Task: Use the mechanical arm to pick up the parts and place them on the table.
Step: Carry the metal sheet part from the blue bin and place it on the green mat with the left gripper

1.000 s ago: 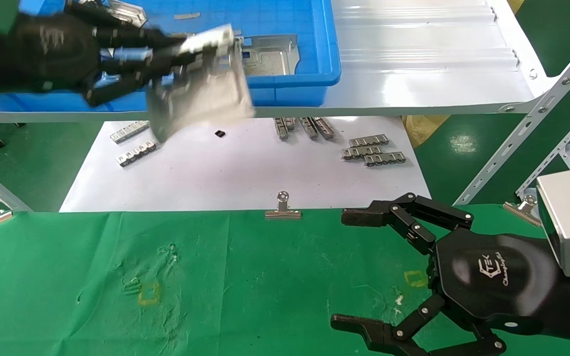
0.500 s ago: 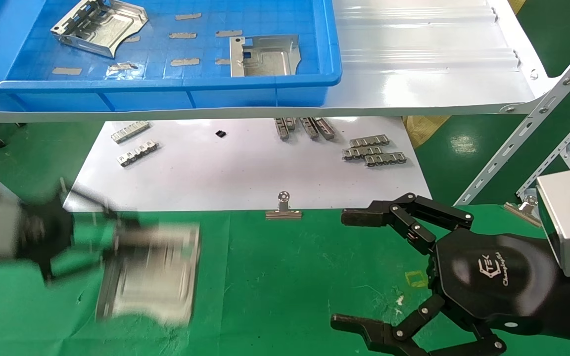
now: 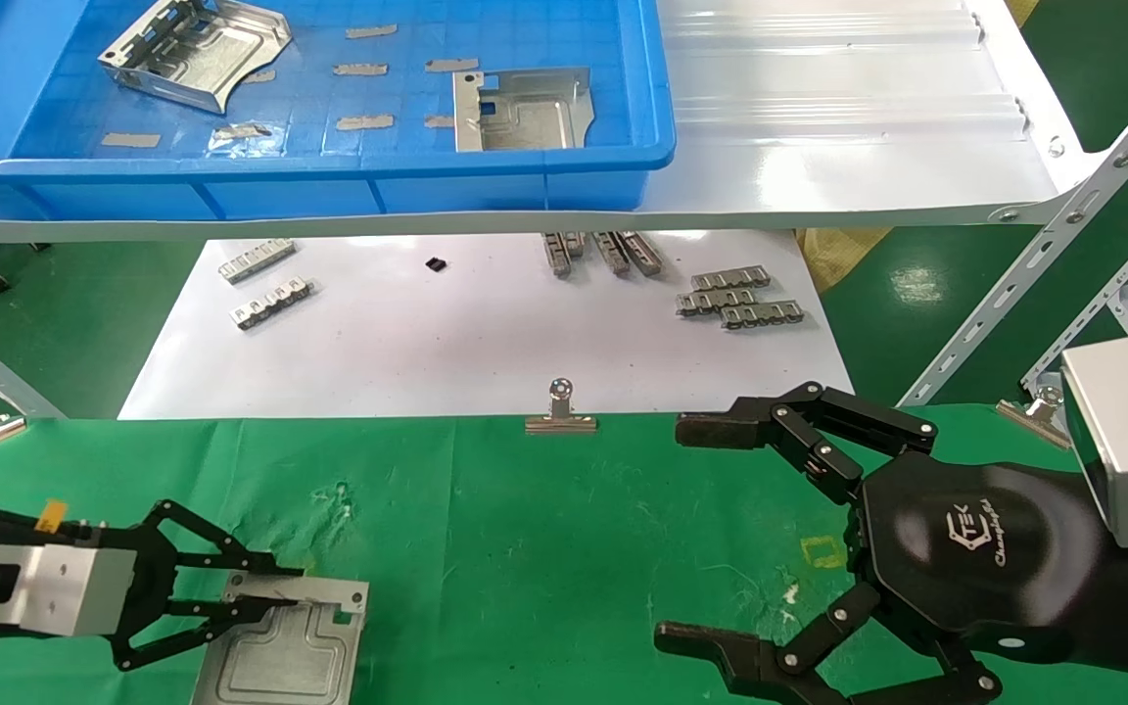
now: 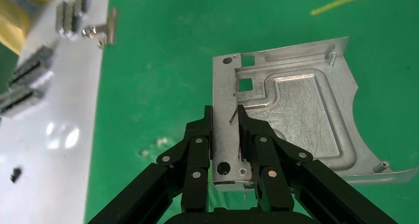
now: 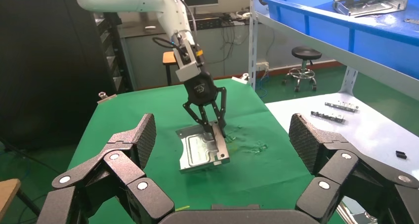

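My left gripper (image 3: 280, 587) is shut on the bent rim of a silver stamped plate (image 3: 280, 656), low over the near left of the green-cloth table (image 3: 544, 548). In the left wrist view the two black fingers pinch the rim of the plate (image 4: 296, 115) at the gripper (image 4: 225, 112). In the right wrist view the plate (image 5: 197, 152) hangs tilted just over the cloth; I cannot tell if it touches. Two more plates (image 3: 197, 49) (image 3: 525, 108) lie in the blue bin (image 3: 329, 162). My right gripper (image 3: 686, 534), with the TEK logo, is open and empty at the near right.
The blue bin stands on a glossy white shelf (image 3: 848, 147) at the back. Below it a white sheet (image 3: 476, 333) carries small grey slotted strips (image 3: 735, 299). Silver binder clips (image 3: 560, 411) edge the cloth. A slanted shelf post (image 3: 1044, 255) runs at the right.
My left gripper has carried the plate from the blue bin down to the near left of the green cloth and has slowed there. The right arm has not moved.
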Robot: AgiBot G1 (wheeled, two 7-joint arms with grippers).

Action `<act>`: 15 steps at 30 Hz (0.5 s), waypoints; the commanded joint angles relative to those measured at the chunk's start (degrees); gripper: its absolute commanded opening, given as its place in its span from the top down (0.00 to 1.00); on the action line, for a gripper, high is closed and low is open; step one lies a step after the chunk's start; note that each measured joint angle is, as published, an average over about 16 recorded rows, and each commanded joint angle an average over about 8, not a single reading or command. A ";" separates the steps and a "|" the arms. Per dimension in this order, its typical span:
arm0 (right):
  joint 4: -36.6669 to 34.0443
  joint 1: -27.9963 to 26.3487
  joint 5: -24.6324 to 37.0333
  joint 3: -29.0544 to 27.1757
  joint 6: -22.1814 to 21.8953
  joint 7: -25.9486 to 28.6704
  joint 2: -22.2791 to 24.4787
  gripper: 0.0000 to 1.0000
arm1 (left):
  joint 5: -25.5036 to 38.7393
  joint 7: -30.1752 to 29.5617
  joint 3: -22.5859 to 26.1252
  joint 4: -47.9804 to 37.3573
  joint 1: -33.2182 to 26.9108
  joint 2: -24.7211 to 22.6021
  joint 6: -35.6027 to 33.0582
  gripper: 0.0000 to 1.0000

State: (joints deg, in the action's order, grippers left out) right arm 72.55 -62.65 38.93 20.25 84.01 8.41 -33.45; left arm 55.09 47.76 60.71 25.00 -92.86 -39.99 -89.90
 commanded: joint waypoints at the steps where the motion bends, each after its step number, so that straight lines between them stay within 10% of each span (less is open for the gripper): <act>1: 0.00 0.00 0.00 0.00 0.00 0.00 0.00 0.00 | 0.04 1.21 0.41 -1.98 0.15 -0.57 0.24 1.00; 15: 0.00 0.00 -0.01 0.01 0.00 -0.01 0.00 0.00 | 0.55 7.85 0.67 -13.35 -1.85 -6.05 2.77 0.84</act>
State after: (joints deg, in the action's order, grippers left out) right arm 72.55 -62.65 38.92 20.26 84.00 8.41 -33.45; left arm 55.82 55.50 61.51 12.03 -94.66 -45.94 -87.39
